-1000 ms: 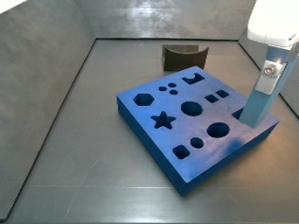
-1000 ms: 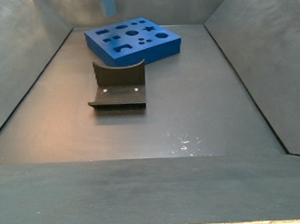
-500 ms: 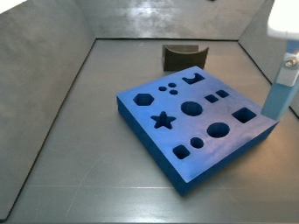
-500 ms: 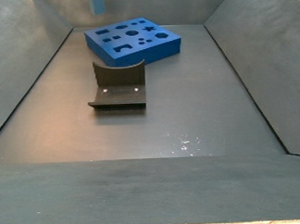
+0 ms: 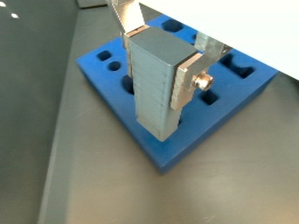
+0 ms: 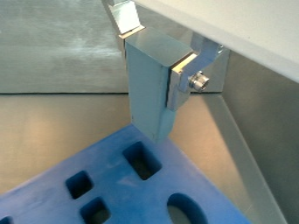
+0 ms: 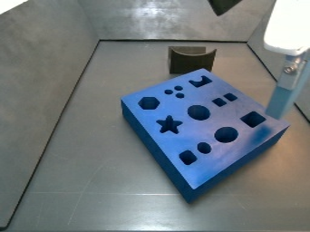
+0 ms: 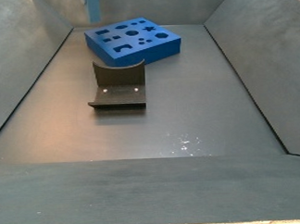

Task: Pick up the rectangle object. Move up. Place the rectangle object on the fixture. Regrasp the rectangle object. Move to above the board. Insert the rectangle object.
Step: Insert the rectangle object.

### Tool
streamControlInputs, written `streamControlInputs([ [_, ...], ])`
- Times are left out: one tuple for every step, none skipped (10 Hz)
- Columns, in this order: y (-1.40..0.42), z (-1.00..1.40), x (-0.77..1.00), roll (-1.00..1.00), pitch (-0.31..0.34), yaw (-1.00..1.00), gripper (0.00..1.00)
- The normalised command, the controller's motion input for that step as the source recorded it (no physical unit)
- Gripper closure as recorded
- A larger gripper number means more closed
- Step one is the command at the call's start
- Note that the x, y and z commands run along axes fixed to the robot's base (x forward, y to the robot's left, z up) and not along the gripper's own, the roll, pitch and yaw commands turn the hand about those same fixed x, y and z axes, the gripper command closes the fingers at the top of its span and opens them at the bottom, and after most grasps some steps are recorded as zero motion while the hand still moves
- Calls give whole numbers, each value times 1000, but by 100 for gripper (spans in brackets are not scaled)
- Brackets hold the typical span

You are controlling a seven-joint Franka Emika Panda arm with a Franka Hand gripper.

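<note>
**A:** Right, quick update. The two-finger gripper (image 7: 289, 67) has slid outward from where it was a sec ago. It's now hanging over the right corner of the big bright-blue square board w/ shaped cut-outs (image 7: 151, 145).

**B:** Jaws?

**A:** Clamped on the light-blue elongated rectangular block (image 5: 156, 92). Both wrist views show the silver plates pressed flat on opposite faces near its upper end, and the block hangs upright below the fingertips (image 6: 181, 74).

**B:** So it drifted off target?

**A:** Bit of both, imo. A sec ago the block was over the board's top, beside the square-ish hole. Then it swung clear of the edge, and now it's nudged back a touch. Looks like fine alignment, not a retreat.

**B:** Any insertion yet?

**A:** No. In a wrist view the block's (image 6: 149, 96) lower end is clear above the board (image 6: 52, 171), w/ a rectangular cut-out (image 6: 142, 162) just below and ahead of the jaws. It isn't seated.

**B:** Fixture?

**A:** The dark olive-brown notched fixture (image 7: 190, 58) is well behind the jaws and empty, so the regrasp step looks done. We're in the move-above-board phase. The next move needs the block squared to the slot before descent, else the lower corner could catch the rim.
</note>
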Motion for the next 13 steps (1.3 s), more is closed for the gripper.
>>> streamControlInputs([
  [17, 0, 0, 0, 0, 0, 100],
  [263, -97, -229, 169, 103, -9, 100],
  [294, -191, -386, 634, 271, -37, 100],
  [11, 0, 46, 97, 297, 0, 100],
  [0, 0, 23, 0, 6, 0, 100],
  [-26, -289, -420, 171, -260, 154, 100],
  [0, -386, -634, 40, -523, 323, 100],
  [0, -46, 0, 0, 0, 0, 100],
  [31, -434, -406, 140, -51, 0, 100],
  [0, -54, -80, 66, 0, 0, 100],
  [0, -31, 0, -77, 0, 0, 100],
  [80, -66, 49, -657, -54, 0, 100],
  [49, -17, 40, -269, -40, 0, 100],
])
